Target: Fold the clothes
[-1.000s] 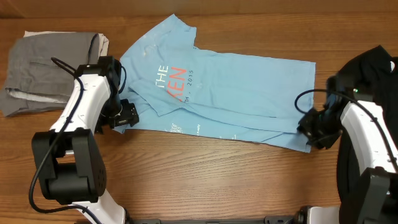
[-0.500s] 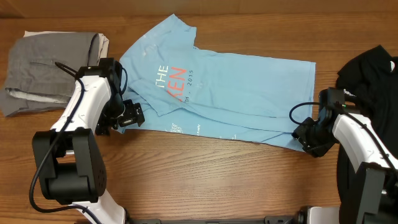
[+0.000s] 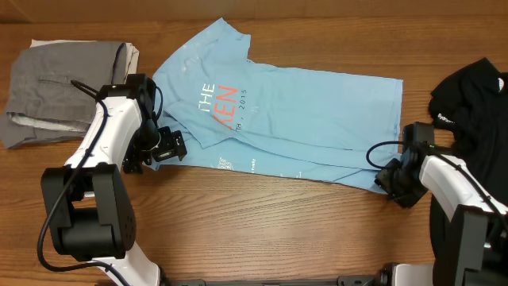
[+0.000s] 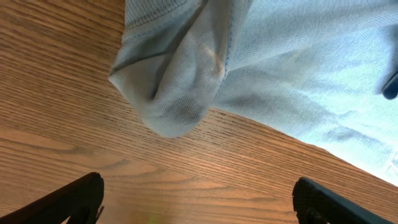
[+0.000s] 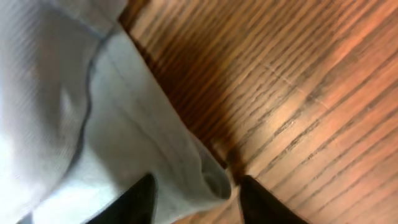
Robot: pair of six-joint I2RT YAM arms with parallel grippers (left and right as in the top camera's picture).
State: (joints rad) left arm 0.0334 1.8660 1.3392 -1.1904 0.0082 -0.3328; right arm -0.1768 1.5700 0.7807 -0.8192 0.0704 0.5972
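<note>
Wooden bench (image 3: pixel 262 226) below. On the left gripper (image 4: pixel 199 190) the fingers stand wide apart, the sleeve fold just ahead and unheld. The right gripper (image 5: pixel 196 193) has its fingers astride the hem corner; I cannot tell whether they pinch it. The T-shirt (image 3: pixel 302 111) lies mid-bench, its near edge apparently folded over; the cross folds look undone.

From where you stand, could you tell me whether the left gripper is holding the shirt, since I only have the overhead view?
Observer: No. The left gripper is wide open with only bare table between its fingers; a bunched fold of the T-shirt lies just ahead.
Operator: Thank you. And the right one?
Observer: The right gripper straddles the shirt's hem corner; I cannot tell whether it is pinching.
</note>
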